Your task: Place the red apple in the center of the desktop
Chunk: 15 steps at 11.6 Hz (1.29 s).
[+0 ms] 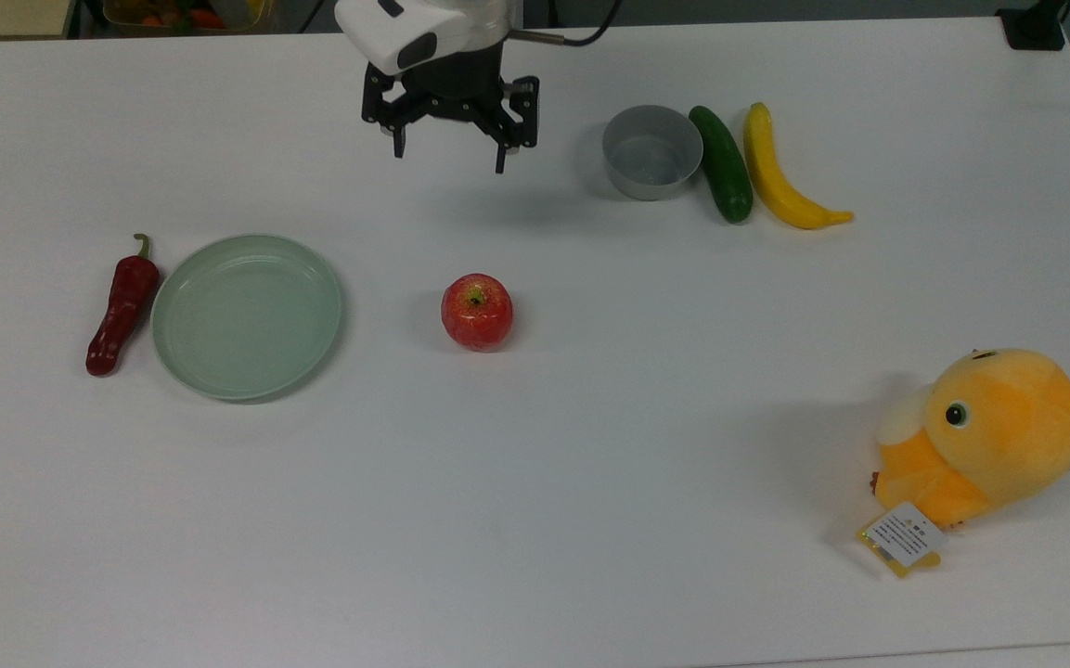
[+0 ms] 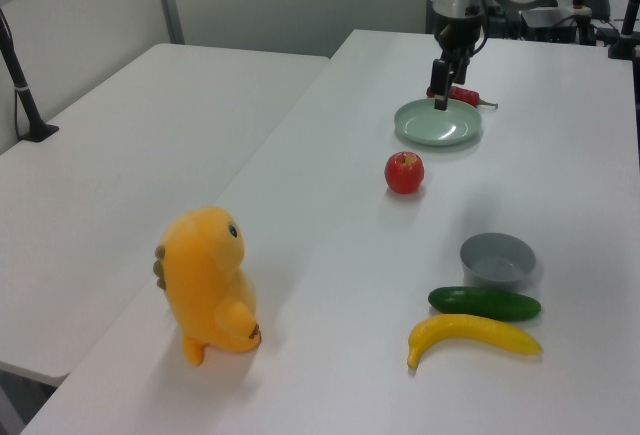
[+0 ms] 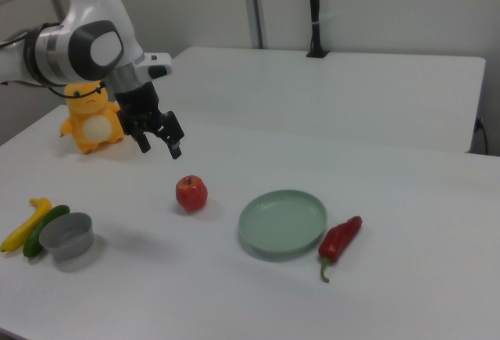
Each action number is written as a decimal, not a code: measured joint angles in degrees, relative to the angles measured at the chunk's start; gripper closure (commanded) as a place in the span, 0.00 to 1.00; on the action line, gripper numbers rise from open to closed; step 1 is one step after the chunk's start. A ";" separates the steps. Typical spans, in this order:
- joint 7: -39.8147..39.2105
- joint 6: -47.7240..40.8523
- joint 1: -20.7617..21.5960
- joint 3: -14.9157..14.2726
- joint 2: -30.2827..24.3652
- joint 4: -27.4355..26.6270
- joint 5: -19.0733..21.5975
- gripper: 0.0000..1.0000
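Apple [image 1: 477, 311] at rest stem-up near mid-desk [image 1: 535, 520], at three o'clock of the plate [image 1: 247, 315] in the top view, pincer [image 1: 449, 150] apart, empty, high at twelve o'clock; placement seemingly done, only retreat apparently remaining.
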 measured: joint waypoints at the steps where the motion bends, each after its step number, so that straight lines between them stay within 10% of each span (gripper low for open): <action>1: -0.84 -0.60 0.01 -0.36 -0.85 -0.28 0.00 0.00; 15: -1.14 -0.46 2.29 -4.52 -2.82 -3.01 6.42 0.00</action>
